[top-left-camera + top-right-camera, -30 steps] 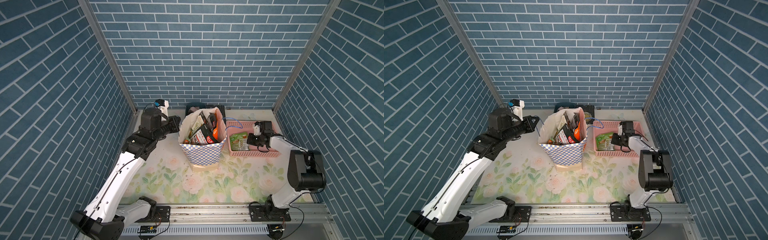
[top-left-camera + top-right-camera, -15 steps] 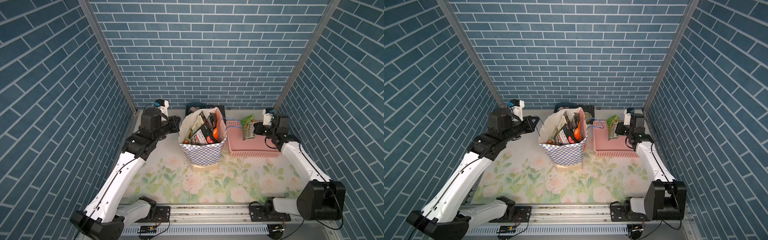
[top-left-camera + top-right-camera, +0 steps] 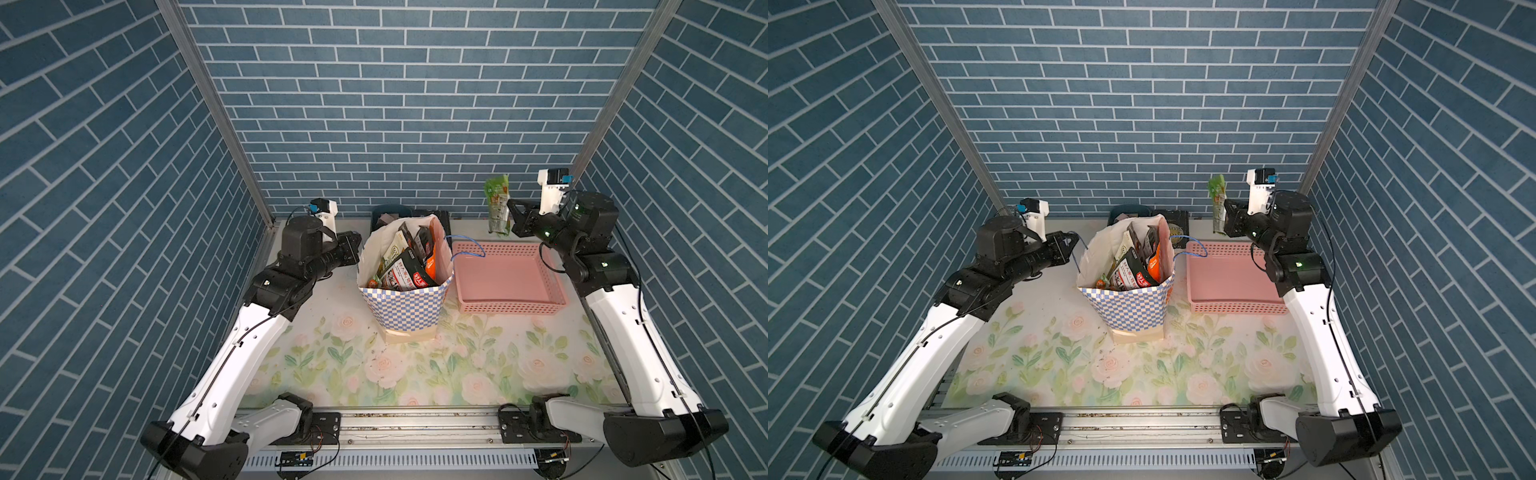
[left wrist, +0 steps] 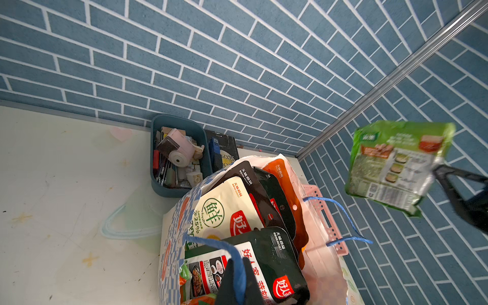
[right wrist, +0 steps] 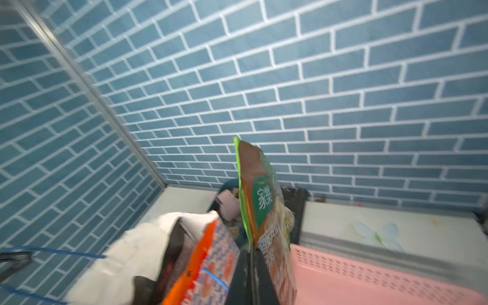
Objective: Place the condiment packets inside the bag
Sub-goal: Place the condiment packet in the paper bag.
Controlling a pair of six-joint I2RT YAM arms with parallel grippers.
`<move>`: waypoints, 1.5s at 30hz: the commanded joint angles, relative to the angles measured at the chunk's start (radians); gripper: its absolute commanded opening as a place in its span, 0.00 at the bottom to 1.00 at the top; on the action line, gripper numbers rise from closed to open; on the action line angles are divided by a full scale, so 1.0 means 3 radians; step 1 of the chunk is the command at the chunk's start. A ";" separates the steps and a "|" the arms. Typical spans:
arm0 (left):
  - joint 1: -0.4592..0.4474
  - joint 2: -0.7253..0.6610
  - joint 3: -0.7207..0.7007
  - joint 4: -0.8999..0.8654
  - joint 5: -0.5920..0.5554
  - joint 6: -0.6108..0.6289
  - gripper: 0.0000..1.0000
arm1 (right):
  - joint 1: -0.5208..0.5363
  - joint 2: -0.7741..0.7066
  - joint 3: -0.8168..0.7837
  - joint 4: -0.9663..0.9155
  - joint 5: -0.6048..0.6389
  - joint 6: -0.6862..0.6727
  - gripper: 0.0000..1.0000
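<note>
The blue-and-white checkered bag (image 3: 405, 307) (image 3: 1129, 303) stands open mid-table, and several condiment packets (image 3: 409, 266) (image 3: 1136, 266) (image 4: 237, 211) stick out of its top. My left gripper (image 3: 353, 245) (image 3: 1073, 241) (image 4: 239, 261) is shut on the bag's blue cord handle (image 4: 211, 241) at the bag's left rim. My right gripper (image 3: 513, 212) (image 3: 1227, 216) (image 5: 252, 253) is shut on a green packet (image 3: 498, 203) (image 3: 1217, 203) (image 5: 261, 206) (image 4: 396, 166). That packet hangs upright in the air above the back edge of the pink basket, to the right of the bag.
A pink perforated basket (image 3: 507, 274) (image 3: 1229, 282) (image 5: 369, 277) sits right of the bag with nothing in it. Behind the bag, against the back wall, are a dark teal bin (image 4: 155, 158) of small odds and ends and a dark box (image 4: 224, 150). Brick-pattern walls close in three sides.
My right gripper has lifted the green packet out of the pink basket, carrying it up and back. The left arm has kept still on the handle.
</note>
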 commanded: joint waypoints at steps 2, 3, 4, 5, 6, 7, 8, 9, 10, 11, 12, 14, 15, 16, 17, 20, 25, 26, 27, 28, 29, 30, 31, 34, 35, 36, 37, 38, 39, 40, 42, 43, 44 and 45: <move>0.0014 -0.0046 -0.0019 0.0247 0.0019 -0.0012 0.00 | 0.0399 0.0091 0.0340 0.0045 -0.0136 0.0294 0.00; 0.0013 -0.0045 -0.0019 0.0250 0.0024 -0.0016 0.00 | 0.0509 0.0118 0.0377 0.0118 -0.0156 0.0371 0.00; 0.0013 -0.0046 -0.0022 0.0254 0.0026 -0.0016 0.00 | 0.0608 0.0142 0.0397 0.0196 -0.0180 0.0456 0.00; 0.0014 -0.0051 -0.0020 0.0258 0.0028 -0.0016 0.00 | 0.0718 0.0171 0.0407 0.0277 -0.0192 0.0526 0.00; 0.0013 -0.0046 -0.0019 0.0264 0.0034 -0.0018 0.00 | 0.0831 0.0197 0.0401 0.0351 -0.0185 0.0602 0.00; 0.0016 -0.0046 -0.0019 0.0273 0.0037 -0.0020 0.00 | 0.0938 0.0226 0.0381 0.0417 -0.0167 0.0672 0.00; 0.0016 -0.0046 -0.0023 0.0282 0.0041 -0.0024 0.00 | 0.1049 0.0256 0.0350 0.0495 -0.0137 0.0741 0.00; 0.0015 -0.0044 -0.0025 0.0288 0.0045 -0.0026 0.00 | 0.1150 0.0284 0.0302 0.0578 -0.0116 0.0817 0.00; 0.0013 -0.0045 -0.0025 0.0291 0.0048 -0.0024 0.00 | 0.1256 0.0307 0.0234 0.0674 -0.0089 0.0882 0.00; 0.0013 -0.0050 -0.0024 0.0296 0.0056 -0.0024 0.00 | 0.1352 0.0320 0.0161 0.0775 -0.0055 0.0948 0.00; 0.0016 -0.0053 -0.0020 0.0296 0.0061 -0.0026 0.00 | 0.1431 0.0332 0.0077 0.0865 -0.0014 0.1011 0.00; 0.0017 -0.0056 -0.0020 0.0301 0.0065 -0.0023 0.00 | 0.1547 0.0345 -0.0103 0.1050 0.0056 0.1159 0.00; 0.0014 -0.0059 -0.0019 0.0302 0.0068 -0.0024 0.00 | 0.1592 0.0345 -0.0210 0.1149 0.0104 0.1232 0.00; 0.0016 -0.0061 -0.0019 0.0302 0.0072 -0.0026 0.00 | 0.1626 0.0342 -0.0311 0.1241 0.0143 0.1310 0.00; 0.0013 -0.0062 -0.0015 0.0302 0.0073 -0.0026 0.00 | 0.1649 0.0340 -0.0414 0.1312 0.0192 0.1383 0.00; 0.0015 -0.0061 -0.0011 0.0302 0.0078 -0.0021 0.00 | 0.1691 0.0376 -0.0663 0.1464 0.0252 0.1612 0.00; 0.0013 -0.0053 0.0001 0.0291 0.0076 -0.0009 0.00 | 0.1721 0.0488 -0.0842 0.1421 0.0357 0.1876 0.00; 0.0013 -0.0056 -0.0003 0.0291 0.0074 -0.0011 0.00 | 0.1723 0.0505 -0.0867 0.1401 0.0384 0.1903 0.00; 0.0014 -0.0060 -0.0008 0.0294 0.0073 -0.0012 0.00 | 0.1722 0.0527 -0.0885 0.1390 0.0390 0.1920 0.00; 0.0013 -0.0056 -0.0011 0.0296 0.0071 -0.0011 0.00 | 0.1719 0.0562 -0.0887 0.1382 0.0372 0.1929 0.00; 0.0013 -0.0052 -0.0014 0.0301 0.0073 -0.0009 0.00 | 0.1723 0.0602 -0.0879 0.1374 0.0334 0.1931 0.00; 0.0014 -0.0047 -0.0014 0.0306 0.0071 -0.0011 0.00 | 0.1720 0.0647 -0.0858 0.1361 0.0293 0.1929 0.01; 0.0015 -0.0042 -0.0010 0.0307 0.0075 -0.0016 0.00 | 0.1724 0.0684 -0.0832 0.1340 0.0263 0.1924 0.11; 0.0015 -0.0030 0.0003 0.0311 0.0074 -0.0016 0.00 | 0.1719 0.0736 -0.0748 0.1223 0.0247 0.1832 0.33; 0.0015 -0.0035 0.0008 0.0312 0.0071 -0.0014 0.07 | 0.1719 0.0734 -0.0705 0.1162 0.0286 0.1780 0.41; 0.0016 -0.0035 0.0011 0.0316 0.0073 -0.0016 0.11 | 0.1716 0.0733 -0.0660 0.1081 0.0328 0.1721 0.49; 0.0016 -0.0036 0.0015 0.0324 0.0076 -0.0018 0.13 | 0.1717 0.0733 -0.0606 0.1003 0.0365 0.1652 0.54; 0.0016 -0.0035 0.0021 0.0333 0.0080 -0.0013 0.15 | 0.1711 0.0727 -0.0551 0.0926 0.0404 0.1580 0.57; 0.0013 -0.0042 0.0024 0.0347 0.0093 -0.0013 0.18 | 0.1706 0.0714 -0.0494 0.0854 0.0435 0.1495 0.60; 0.0016 -0.0043 0.0026 0.0363 0.0110 -0.0016 0.24 | 0.1702 0.0695 -0.0438 0.0793 0.0478 0.1405 0.62; 0.0013 -0.0055 0.0029 0.0419 0.0160 -0.0009 0.40 | 0.1687 0.0641 -0.0329 0.0662 0.0592 0.1195 0.67; 0.0014 -0.0067 0.0038 0.0446 0.0182 -0.0011 0.48 | 0.1678 0.0609 -0.0267 0.0596 0.0653 0.1094 0.69; 0.0013 -0.0080 0.0048 0.0469 0.0201 -0.0004 0.55 | 0.1662 0.0579 -0.0212 0.0530 0.0706 0.0982 0.71; 0.0018 -0.0099 0.0065 0.0475 0.0210 0.0017 0.63 | 0.1640 0.0545 -0.0149 0.0472 0.0752 0.0884 0.73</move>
